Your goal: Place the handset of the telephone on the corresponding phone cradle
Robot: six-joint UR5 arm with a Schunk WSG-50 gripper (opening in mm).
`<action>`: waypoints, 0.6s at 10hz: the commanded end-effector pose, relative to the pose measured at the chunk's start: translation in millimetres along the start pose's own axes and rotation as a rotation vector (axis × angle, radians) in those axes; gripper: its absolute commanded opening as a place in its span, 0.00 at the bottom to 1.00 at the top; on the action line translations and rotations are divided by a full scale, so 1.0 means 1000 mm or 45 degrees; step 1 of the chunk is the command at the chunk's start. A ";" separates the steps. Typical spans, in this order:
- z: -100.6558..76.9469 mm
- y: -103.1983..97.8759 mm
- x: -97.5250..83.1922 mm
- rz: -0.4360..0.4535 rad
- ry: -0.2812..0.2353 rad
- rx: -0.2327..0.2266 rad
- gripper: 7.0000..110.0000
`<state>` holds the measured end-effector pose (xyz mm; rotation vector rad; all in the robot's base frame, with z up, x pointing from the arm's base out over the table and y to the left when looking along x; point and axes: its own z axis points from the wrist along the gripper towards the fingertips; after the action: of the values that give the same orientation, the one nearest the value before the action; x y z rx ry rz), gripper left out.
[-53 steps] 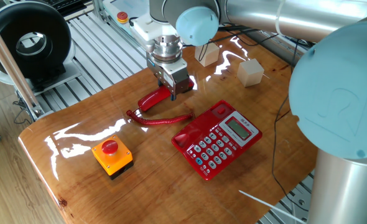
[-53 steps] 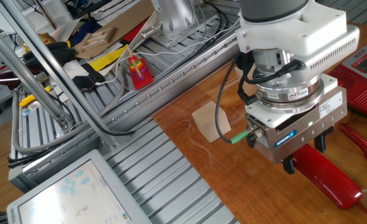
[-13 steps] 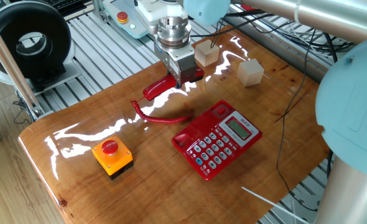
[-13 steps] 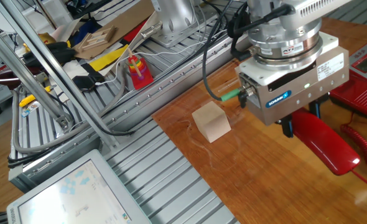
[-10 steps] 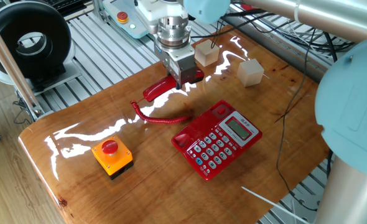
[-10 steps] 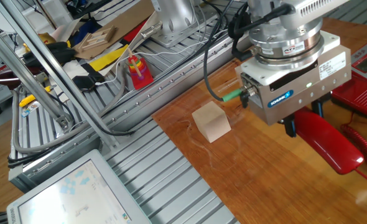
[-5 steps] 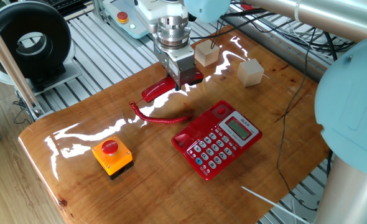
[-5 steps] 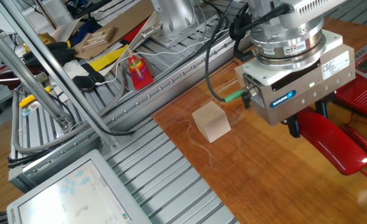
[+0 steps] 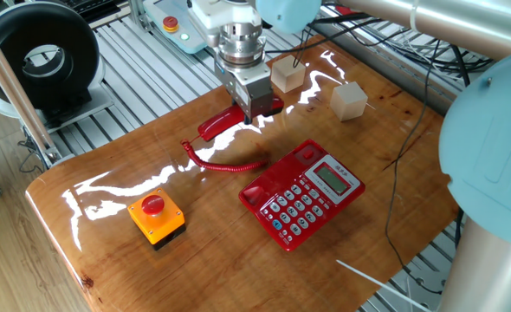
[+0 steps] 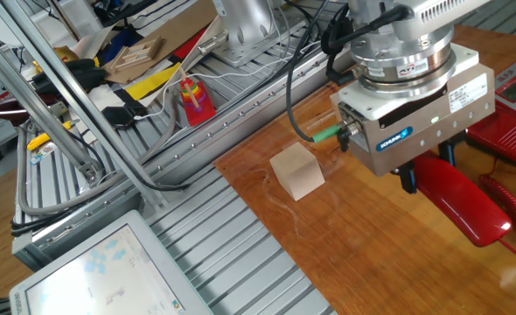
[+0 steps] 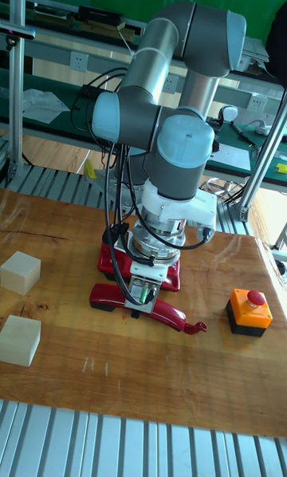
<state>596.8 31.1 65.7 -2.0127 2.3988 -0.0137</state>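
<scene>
The red handset (image 9: 216, 126) (image 10: 468, 210) (image 11: 171, 313) lies level, low over the wooden table, with my gripper (image 9: 254, 113) (image 10: 428, 171) (image 11: 146, 295) shut on its middle. Its coiled red cord (image 9: 225, 163) trails across the table toward the telephone (image 9: 312, 195) (image 10: 494, 127). That red phone, with grey keys and a small display, sits right of the handset. The phone cradle (image 9: 280, 176) is the long strip on the phone's edge nearest the handset, and nothing lies in it. In the tall fixed view my arm hides most of the telephone (image 11: 108, 260).
An orange box with a red button (image 9: 156, 217) (image 11: 248, 311) stands near the table's front left. Two wooden blocks (image 9: 286, 74) (image 9: 349, 100) sit at the far side, one close to my gripper (image 10: 297, 172). Metal rails border the table.
Since five seconds ago my gripper has carried the handset toward the wooden blocks. Over the last second it only shifted slightly and came back.
</scene>
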 end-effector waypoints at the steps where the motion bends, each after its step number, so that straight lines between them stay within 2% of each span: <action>1: -0.001 -0.001 0.000 -0.008 -0.006 0.000 0.00; 4: -0.001 0.005 0.012 -0.069 0.053 -0.029 0.00; 5: -0.002 0.013 0.013 -0.092 0.049 -0.057 0.00; 6: -0.007 0.020 0.016 -0.102 0.057 -0.060 0.00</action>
<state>586.0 21.8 67.3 -2.1092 2.3773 -0.0208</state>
